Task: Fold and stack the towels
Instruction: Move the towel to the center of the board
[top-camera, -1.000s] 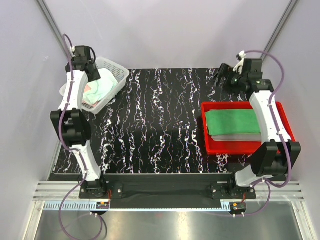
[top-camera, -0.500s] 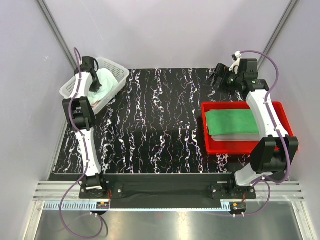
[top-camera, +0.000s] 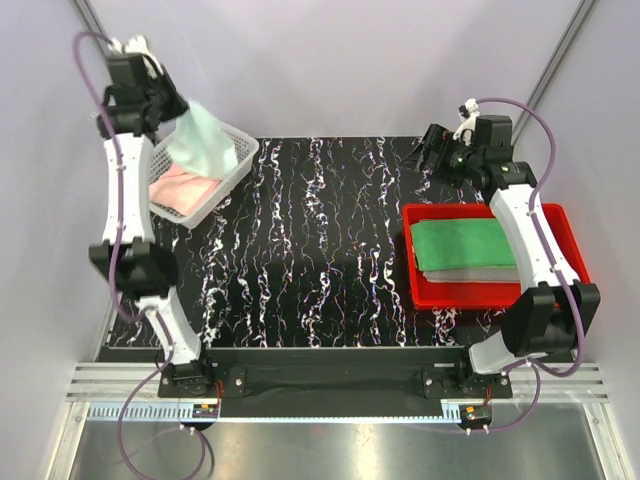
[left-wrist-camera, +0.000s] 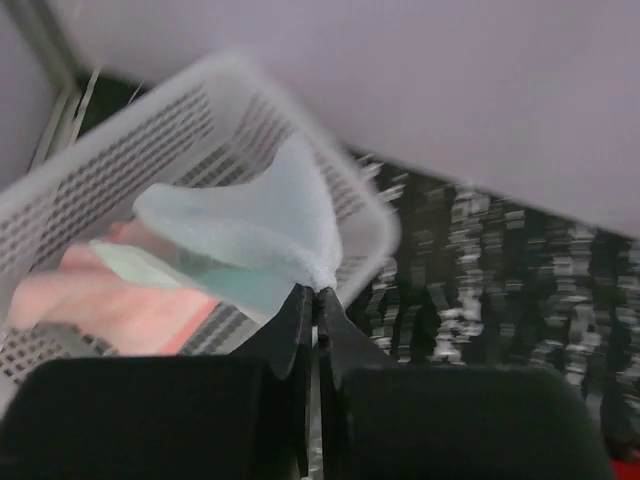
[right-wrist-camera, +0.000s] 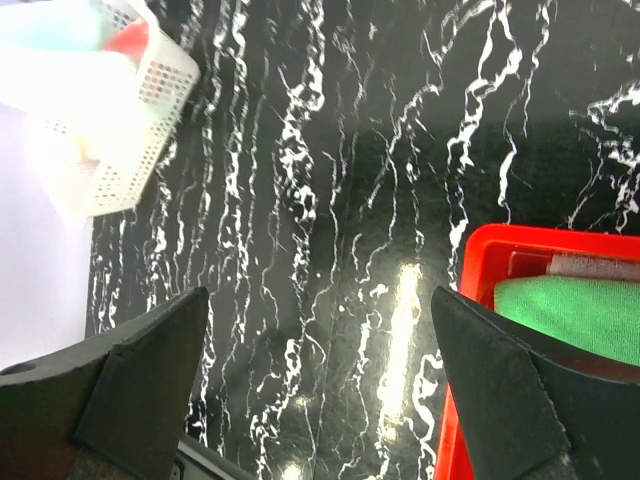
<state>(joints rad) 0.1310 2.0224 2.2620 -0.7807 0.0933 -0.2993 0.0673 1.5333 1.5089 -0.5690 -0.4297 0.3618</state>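
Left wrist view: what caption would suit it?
Left gripper shut on a pale mint towel, held over the white basket.

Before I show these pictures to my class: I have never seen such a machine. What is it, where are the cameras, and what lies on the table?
These are two robot arms bolted at the near edge of a black marbled table. The wide picture comes from a fixed camera above and behind them; the other two come from a camera on each wrist. The left gripper is shut on a pale mint towel, holding it above a white basket with a pink towel inside. The right gripper hangs open and empty over the table. A red tray holds a folded green towel on a grey towel.
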